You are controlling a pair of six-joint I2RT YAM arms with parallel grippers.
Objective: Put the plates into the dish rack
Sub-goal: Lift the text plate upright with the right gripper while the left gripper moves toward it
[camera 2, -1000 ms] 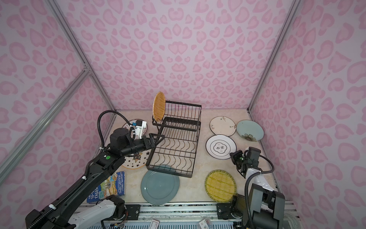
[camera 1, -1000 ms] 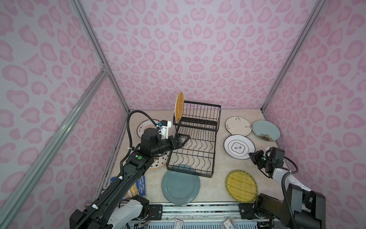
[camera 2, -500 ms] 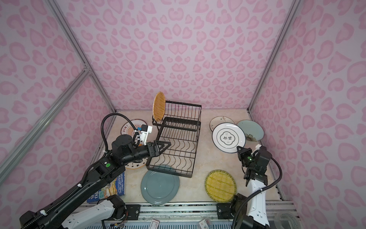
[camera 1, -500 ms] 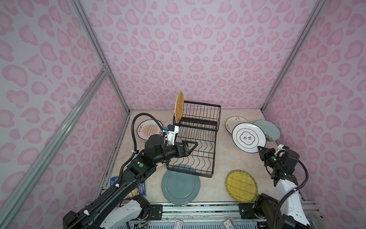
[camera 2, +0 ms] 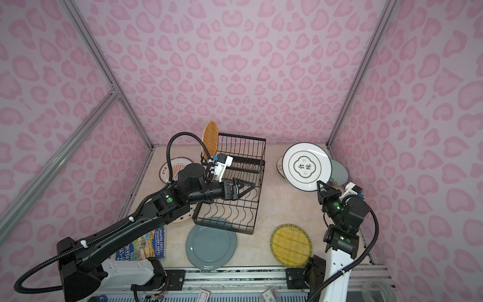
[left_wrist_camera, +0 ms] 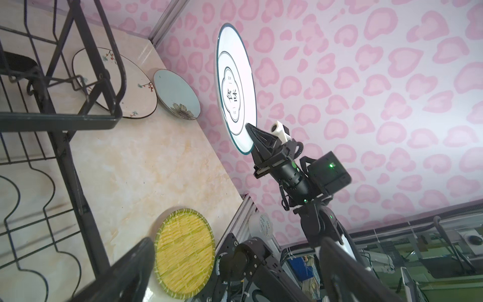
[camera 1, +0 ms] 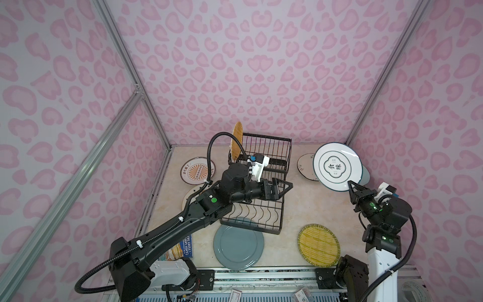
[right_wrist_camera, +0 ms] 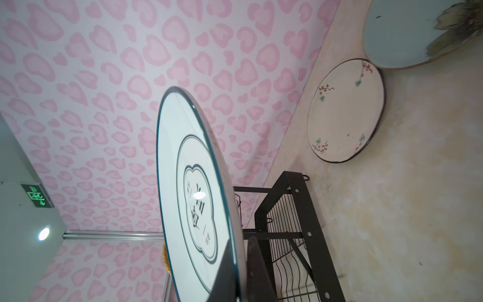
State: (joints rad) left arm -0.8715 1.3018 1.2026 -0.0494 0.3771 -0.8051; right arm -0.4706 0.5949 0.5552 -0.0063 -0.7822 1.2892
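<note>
Right gripper is clamped on the lower rim of the white black-ringed plate, fingers pinched together on the edge. The plate is off the table and is tilted with its printed face up toward the top cameras. It hangs to the right of the dish rack, well apart from it, and in both top views it overlaps the sprig plate and the pale blue plate, which lie flat near the far right corner. Left gripper has its fingers spread wide with nothing between them. It sits over the rack where the raised basket meets the wavy-wire lower tier and points toward the right arm; can't tell whether it touches the wires. The only plate in the rack is the orange woven plate, upright at the far left corner of the basket tier. The rest lie flat on the table: the teal-grey plate at the near edge, its far rim tucked under the rack's front; the yellow woven plate near right, clear of the rack; the sunburst plate left of the rack; the star plate mostly hidden under the left arm. A blue-covered book lies near left, partly under that arm.
</note>
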